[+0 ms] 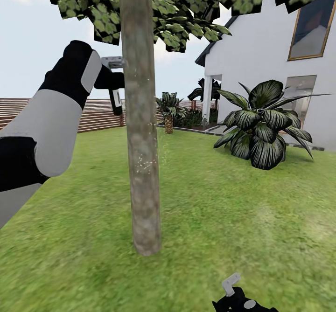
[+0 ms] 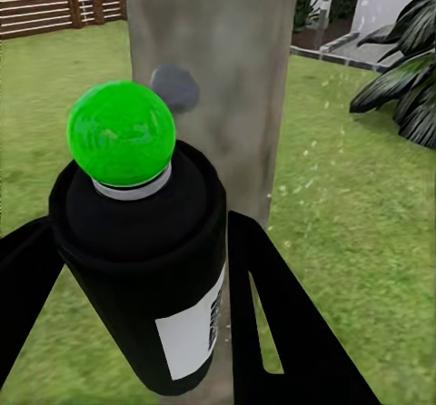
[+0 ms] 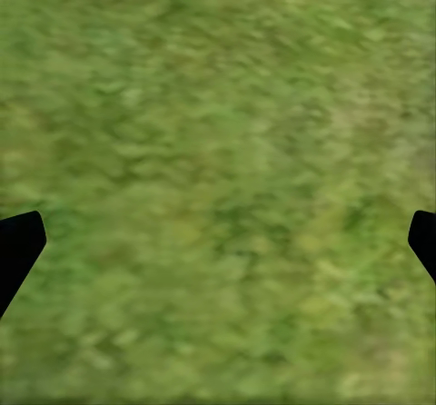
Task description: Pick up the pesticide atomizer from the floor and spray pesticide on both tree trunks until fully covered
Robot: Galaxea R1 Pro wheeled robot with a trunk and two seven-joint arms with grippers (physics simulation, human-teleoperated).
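Flat, even daylight across all views; no clear sun direction; pale hazy sky (image 1: 42,32); lawn (image 1: 224,218) carries almost no cast shadow, not even at the trunk (image 1: 142,162) base; white house wall (image 1: 252,65) bright but not blown out; leaves (image 1: 177,18) blocky and hard-edged; fine pale specks float beside the trunk; green cap (image 2: 121,133) saturated with soft highlights; right wrist view grass (image 3: 218,151) smeared, low-detail; dark arm parts nearly featureless black.
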